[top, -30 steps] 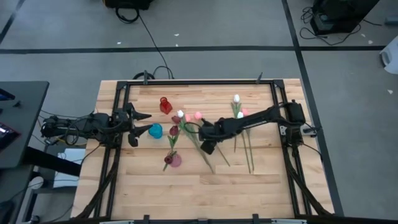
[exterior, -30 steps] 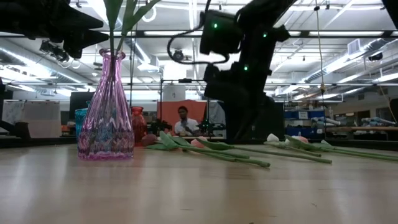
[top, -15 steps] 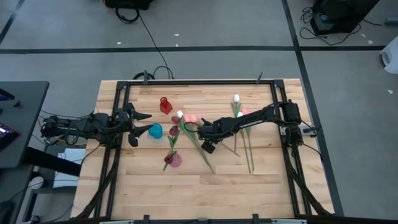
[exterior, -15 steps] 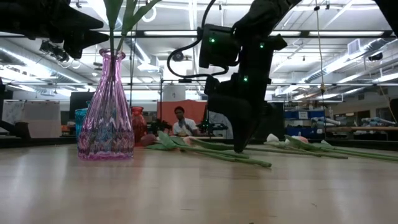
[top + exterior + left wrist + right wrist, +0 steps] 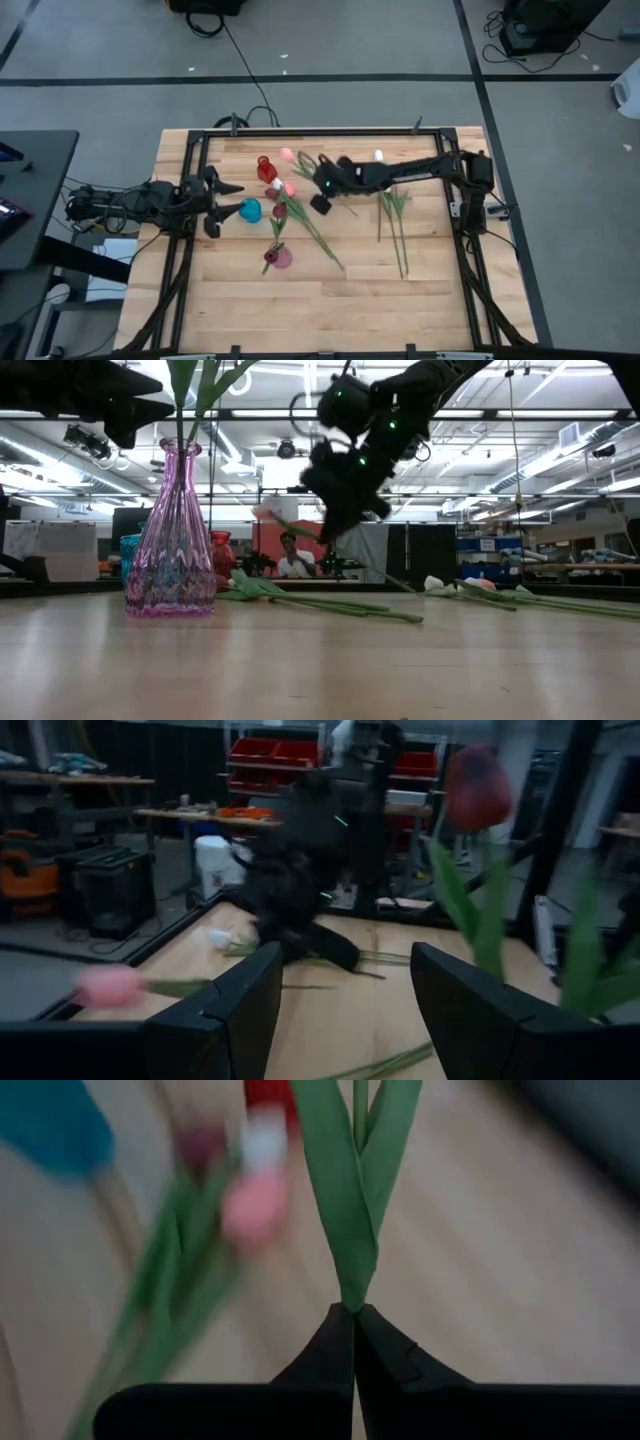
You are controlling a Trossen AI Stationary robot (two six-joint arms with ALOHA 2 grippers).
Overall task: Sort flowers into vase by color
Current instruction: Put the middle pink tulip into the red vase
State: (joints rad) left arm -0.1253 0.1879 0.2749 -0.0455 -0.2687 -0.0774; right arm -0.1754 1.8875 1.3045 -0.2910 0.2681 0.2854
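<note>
My right gripper (image 5: 318, 180) hangs over the table's far middle, shut on a pink tulip (image 5: 287, 154) that is lifted near the red vase (image 5: 266, 168). Its leaves (image 5: 350, 1190) fan out past the fingertips. Beside the blue vase (image 5: 250, 210), my left gripper (image 5: 228, 198) stands open with nothing between its fingers. The pink vase (image 5: 172, 540) holds green stems. Loose tulips (image 5: 300, 215) lie flat on the wood left of centre, and more tulips (image 5: 392, 215) lie to the right. My right gripper pinches the pink tulip's thin stem (image 5: 352, 1306) just below where the leaves branch, between its two fingertips. The stem runs on past the fingers toward the table's far left. The tulip is lifted, slanting, its head (image 5: 268, 510) high and its lower stem (image 5: 395, 582) sloping down toward the table.
A black frame (image 5: 320, 131) borders the wooden table. The three vases stand close together at the left centre. Bare wood lies along the near edge (image 5: 330, 310). A person (image 5: 292, 555) sits in the room beyond the table.
My right gripper has taken hold of a pink tulip among the stems at the centre and lifted it off the table. It has risen, turned, and gone toward the far left, toward the red vase. The tulip now hangs slanted in the air.
</note>
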